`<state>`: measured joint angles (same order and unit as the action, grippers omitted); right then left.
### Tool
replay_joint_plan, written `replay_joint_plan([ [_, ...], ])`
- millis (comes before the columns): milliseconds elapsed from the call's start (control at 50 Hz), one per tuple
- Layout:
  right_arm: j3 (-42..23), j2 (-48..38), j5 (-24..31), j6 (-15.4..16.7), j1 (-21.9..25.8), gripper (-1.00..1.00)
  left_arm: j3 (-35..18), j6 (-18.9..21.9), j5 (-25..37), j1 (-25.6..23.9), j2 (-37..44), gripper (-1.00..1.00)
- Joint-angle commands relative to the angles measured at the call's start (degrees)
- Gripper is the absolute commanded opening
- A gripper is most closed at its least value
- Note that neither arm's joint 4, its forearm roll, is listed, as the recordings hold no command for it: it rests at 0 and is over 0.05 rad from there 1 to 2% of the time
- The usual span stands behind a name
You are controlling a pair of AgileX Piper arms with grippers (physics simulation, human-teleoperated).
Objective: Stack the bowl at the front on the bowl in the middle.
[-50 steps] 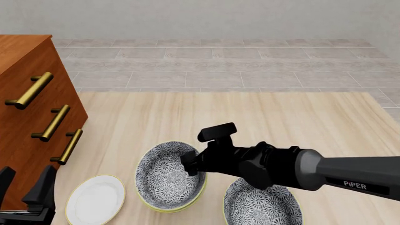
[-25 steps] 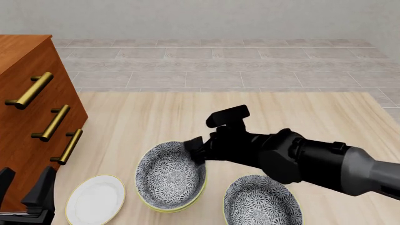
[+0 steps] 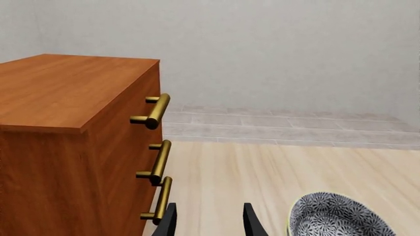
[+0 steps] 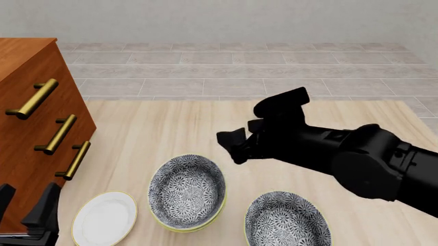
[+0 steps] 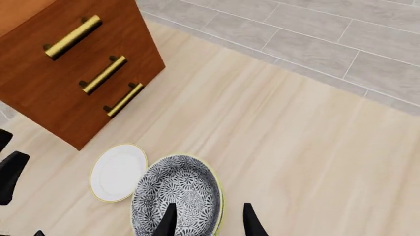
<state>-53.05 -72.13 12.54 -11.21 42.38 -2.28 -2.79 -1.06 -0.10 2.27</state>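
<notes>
Wooden table (image 4: pixel 171 123) bears two stacked bowls (image 4: pixel 186 192), another bowl (image 4: pixel 287 220).

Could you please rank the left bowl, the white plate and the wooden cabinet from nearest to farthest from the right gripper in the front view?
From the right gripper:
1. Left bowl, just below and left.
2. White plate, farther left, near the front edge.
3. Wooden cabinet, far left.

— What sort of place is shown?

— A simulated home-like room. A wooden table top (image 4: pixel 171 128) is set with patterned bowls (image 4: pixel 186 192) and a white plate (image 4: pixel 104 218), as for a meal.

— What else points to that?

— A brown drawer cabinet (image 4: pixel 31 128) with brass handles (image 4: pixel 32 99) is placed beside it; a grey tiled floor (image 4: pixel 239 72) and plain wall (image 4: pixel 219 20) are rendered behind.
</notes>
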Motion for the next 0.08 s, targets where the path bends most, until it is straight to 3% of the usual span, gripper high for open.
replay_joint_plan([
  [20, -1.0, 6.7, 3.5, 1.5, -1.2, 1.0, 0.0, 0.1, 0.2, -0.2, -0.2, 1.0],
  [80, -2.1, 9.8, 5.3, 1.5, -2.1, 1.0, -0.1, 0.1, 0.6, -0.1, -0.6, 1.0],
])
